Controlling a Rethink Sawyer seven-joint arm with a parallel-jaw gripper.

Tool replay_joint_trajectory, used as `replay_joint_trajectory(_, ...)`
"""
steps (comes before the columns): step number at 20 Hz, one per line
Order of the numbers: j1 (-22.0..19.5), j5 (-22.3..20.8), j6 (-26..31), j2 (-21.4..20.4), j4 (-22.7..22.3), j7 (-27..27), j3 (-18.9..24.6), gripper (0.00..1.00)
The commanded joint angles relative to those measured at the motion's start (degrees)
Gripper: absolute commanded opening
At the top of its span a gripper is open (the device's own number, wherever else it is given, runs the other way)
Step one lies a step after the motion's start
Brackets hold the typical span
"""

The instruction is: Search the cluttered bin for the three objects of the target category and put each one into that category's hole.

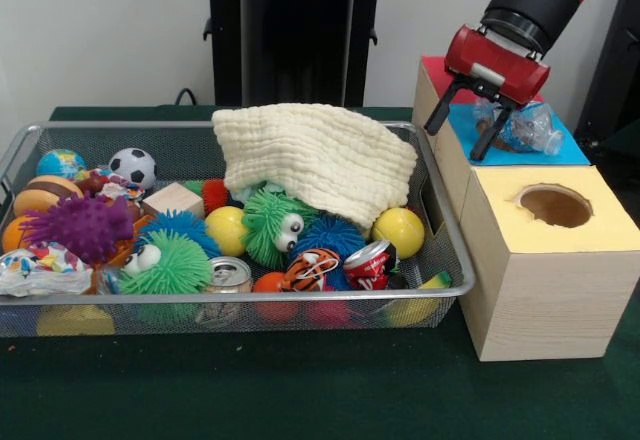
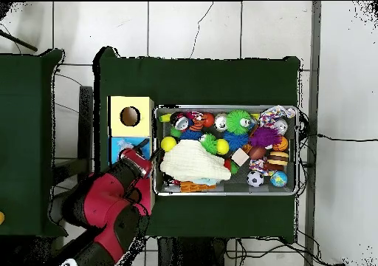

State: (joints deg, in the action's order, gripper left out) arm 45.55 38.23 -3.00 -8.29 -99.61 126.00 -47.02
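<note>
On the counter [image 1: 300,390], the nearest thing on the right is the yellow box [image 1: 545,260]; its hole [image 1: 555,205] looks empty, though the inside is too dark to be sure. Behind it stands the blue box [image 1: 560,148], and on its top lies a crumpled clear plastic bottle [image 1: 528,128]. The end effector [image 1: 463,125] hangs just above this box with its two dark fingers [image 1: 440,112] spread apart; the bottle is beside the right finger, not pinched between them. I judge that one target object is at its box but not yet fully through the hole, which I cannot see because the bottle covers it. The red box [image 1: 435,65] at the far end is mostly hidden by the end effector.

The bin [image 1: 230,295] is to the left of the boxes and is full: near its front rim lie two cans [image 1: 228,275] and a spiky green ball [image 1: 170,265], farther in yellow balls [image 1: 398,230] and a soccer ball [image 1: 132,167]. A cream cloth [image 1: 315,155] covers the far right part, so whatever lies under it cannot be known. If bottles are the category, I see no other one in the bin; the remaining ones may be under the cloth or the toys. Most of the task seems left.

In the overhead view the arm [image 2: 111,207] hides the blue box only partly.
</note>
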Motion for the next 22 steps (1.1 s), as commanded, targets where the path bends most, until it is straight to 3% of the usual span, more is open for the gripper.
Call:
replay_joint_trajectory(1, -1.5, 1.8, -3.1, 0.8, -2.1, 13.7, 8.8, 1.0)
replay_joint_trajectory(16, -3.5, -0.2, -3.3, -2.6, -3.7, 12.6, 11.0, 1.0)
replay_joint_trajectory(22, -3.8, -1.3, -0.6, -5.2, -4.8, 10.8, 10.6, 1.0)
